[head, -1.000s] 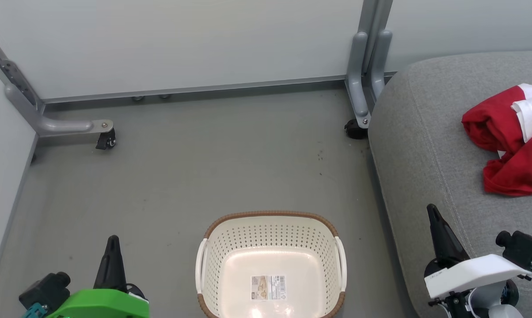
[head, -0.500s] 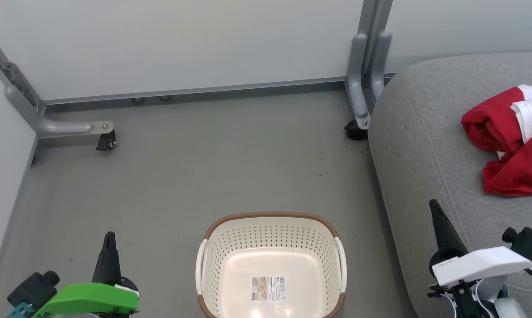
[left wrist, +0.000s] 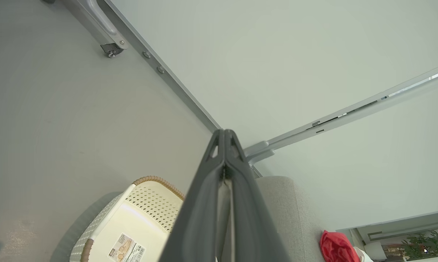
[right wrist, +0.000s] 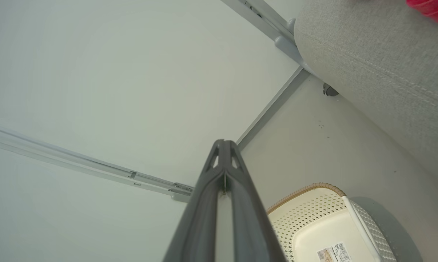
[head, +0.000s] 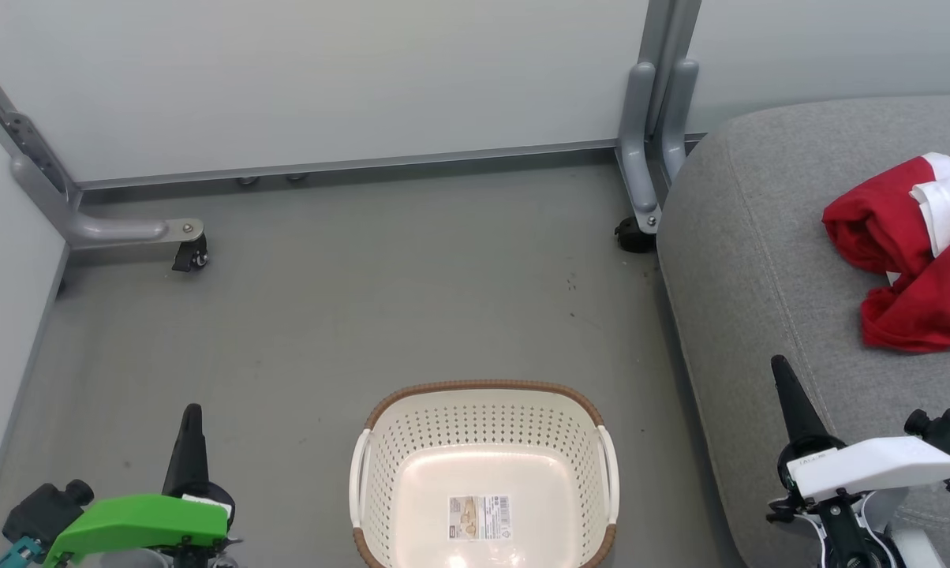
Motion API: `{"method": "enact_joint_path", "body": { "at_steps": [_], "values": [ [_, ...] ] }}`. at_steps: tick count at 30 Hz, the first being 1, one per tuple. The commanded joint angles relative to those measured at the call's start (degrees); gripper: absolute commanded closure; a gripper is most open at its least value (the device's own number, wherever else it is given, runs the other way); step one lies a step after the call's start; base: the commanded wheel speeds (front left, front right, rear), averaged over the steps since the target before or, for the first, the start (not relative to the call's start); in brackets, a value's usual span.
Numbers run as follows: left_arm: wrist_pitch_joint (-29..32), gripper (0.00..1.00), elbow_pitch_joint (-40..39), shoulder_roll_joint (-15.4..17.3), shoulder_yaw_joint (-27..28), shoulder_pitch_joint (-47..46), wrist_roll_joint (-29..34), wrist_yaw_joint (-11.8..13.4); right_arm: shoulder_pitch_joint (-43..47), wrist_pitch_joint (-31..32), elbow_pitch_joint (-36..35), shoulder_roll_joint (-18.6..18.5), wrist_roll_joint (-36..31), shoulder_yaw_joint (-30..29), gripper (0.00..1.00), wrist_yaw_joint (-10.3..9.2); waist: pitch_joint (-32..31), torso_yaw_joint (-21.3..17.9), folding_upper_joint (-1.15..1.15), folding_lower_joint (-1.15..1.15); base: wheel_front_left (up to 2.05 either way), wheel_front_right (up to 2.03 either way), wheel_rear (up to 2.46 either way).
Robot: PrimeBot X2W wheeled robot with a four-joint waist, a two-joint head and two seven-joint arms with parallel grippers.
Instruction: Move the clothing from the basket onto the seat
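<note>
**Both grippers shifted outward; clothing on seat**

Left gripper (head: 192, 418) has edged toward the lower-left corner, right gripper (head: 783, 375) toward the lower-right edge. Fingers of each are pressed together, gripping nothing. Between them, bottom centre: basket (head: 483, 386), a label on its floor. Right side of frame: seat (head: 751, 260), with the clothing (head: 901, 260) heaped on it at the right edge.

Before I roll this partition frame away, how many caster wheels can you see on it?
2. The left caster sits under the grey floor bracket; the right caster sits under the upright post, beside the seat. Others may be hidden.
</note>
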Motion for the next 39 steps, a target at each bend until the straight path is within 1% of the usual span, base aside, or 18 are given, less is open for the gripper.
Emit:
{"method": "enact_joint_path", "body": {
  "at_steps": [1,17,39],
  "values": [
    [0.31,1.0,-0.45,0.19,0.42,-1.61,-1.58,-0.44,-1.52,0.32,-0.12,-0.42,1.75,-0.25,1.0,0.02,-0.02,0.0,0.0,0.0,0.0,0.0,0.0],
    [2.77,1.0,0.0,0.07,1.53,-2.79,-10.87,-1.07,-2.85,1.77,1.93,-0.25,10.95,-1.31,1.0,0.02,-0.31,-0.01,0.0,0.0,0.0,0.0,0.0],
    [5.62,1.0,0.55,-0.09,2.7,-4.18,-21.51,-1.84,-4.44,3.56,4.34,0.09,21.43,-2.62,1.0,0.02,-0.69,-0.03,0.0,0.0,0.0,0.0,0.0]
  ]
}}
